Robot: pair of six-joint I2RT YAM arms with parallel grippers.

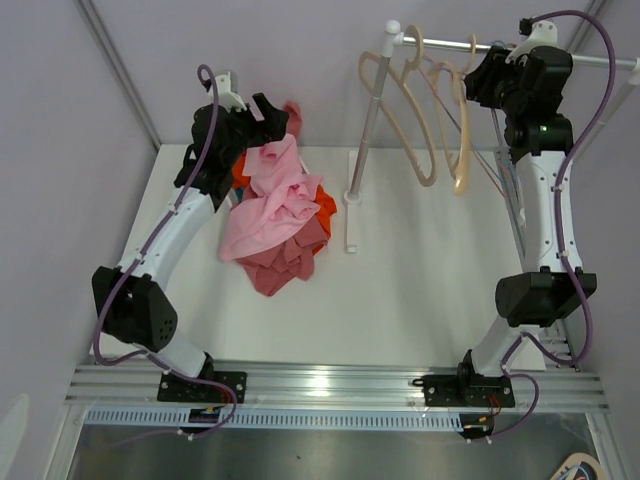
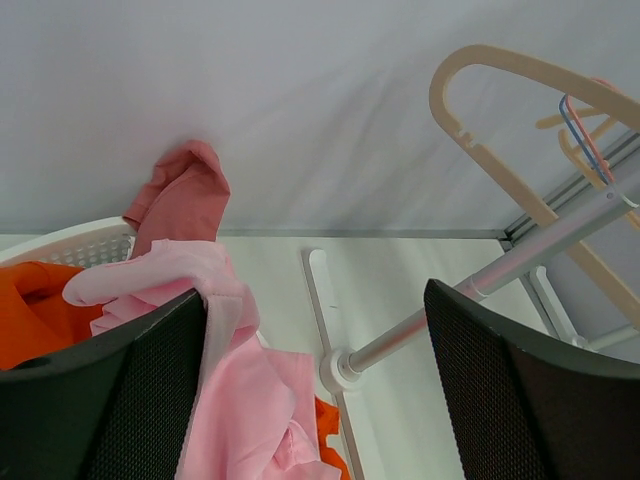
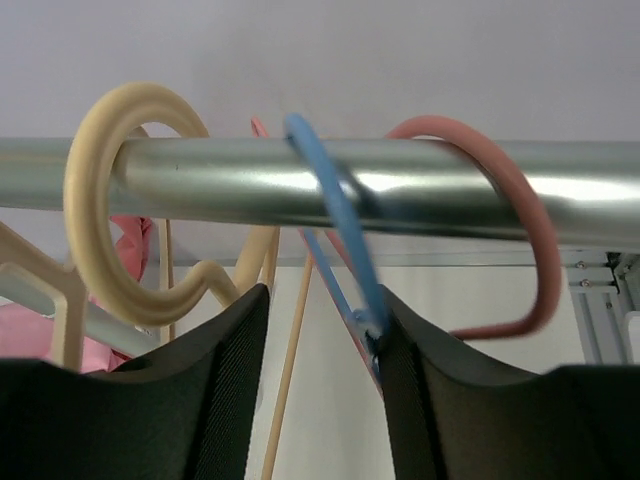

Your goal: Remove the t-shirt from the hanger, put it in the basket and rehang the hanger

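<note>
A pink t-shirt [image 1: 265, 205] lies off the hangers on a heap of clothes at the back left. My left gripper [image 1: 265, 115] is above the heap, jaws wide open. In the left wrist view [image 2: 315, 300] the pink t-shirt [image 2: 250, 400] drapes against the left finger [image 2: 130, 390]. My right gripper [image 1: 480, 80] is up at the rail [image 1: 560, 55]. In the right wrist view [image 3: 322, 300] it is open just below the rail [image 3: 420, 190], and a thin blue hanger [image 3: 335, 215] touches the right finger [image 3: 450, 400]. The hangers [image 1: 425, 130] in view are bare.
An orange cloth [image 1: 324, 203] and a dusty red cloth [image 1: 285, 265] lie in the heap over a white basket [image 2: 80, 240]. The rack's post [image 1: 362, 140] stands on a white foot [image 1: 350, 225] mid-table. A cream hook [image 3: 95, 200] and a salmon hook [image 3: 520, 230] hang on the rail.
</note>
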